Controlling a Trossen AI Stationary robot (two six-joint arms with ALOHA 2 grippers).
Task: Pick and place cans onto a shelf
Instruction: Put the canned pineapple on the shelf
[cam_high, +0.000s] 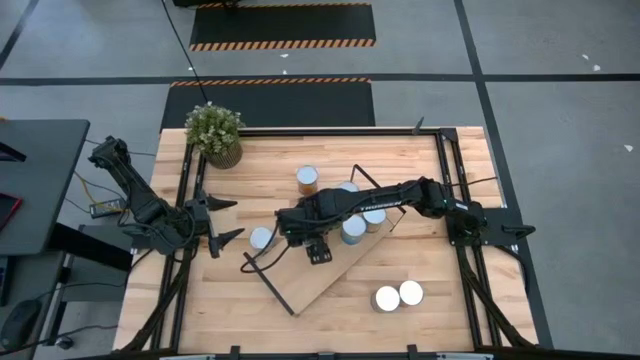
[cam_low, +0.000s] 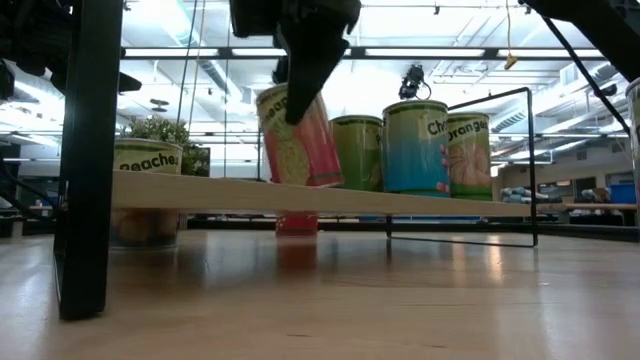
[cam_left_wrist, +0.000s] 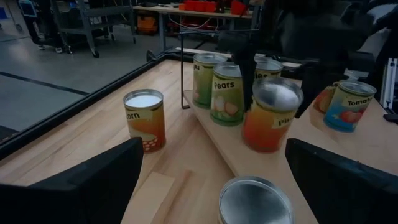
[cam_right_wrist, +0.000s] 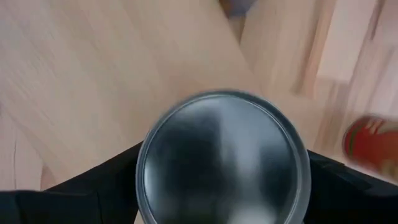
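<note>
Wooden planks of the desk (cam_high: 440, 320) carry the shelf (cam_high: 300, 290), a long light board lying slantwise across the middle with black wire frames at its short ends. The right pincer (cam_high: 318, 250) reaches over it from above, its dark fingers either side of a can (cam_low: 297, 135) with a red and pale label. In the low view that can leans clearly out of upright while its base sits on or just at the board, and the neighbouring cans (cam_low: 415, 145) stand straight close beside it. Whether the right fingers grip the can firmly or have slackened I cannot tell; in the right wrist view they flank its silvery top closely. The main risk I judge is a topple: if the fingers part while the can is tilted, it may fall against the next can or roll off the board edge. Pulling upward with a finger dragging on the rim could also tip it. The left pincer (cam_high: 222, 222) waits wide open and empty at the desk's left side, near a can (cam_high: 261, 238) standing off the shelf. Two more cans (cam_high: 399, 296) sit together on the desk well apart from the shelf, and a potted plant (cam_high: 215, 132) stands in the far corner.
</note>
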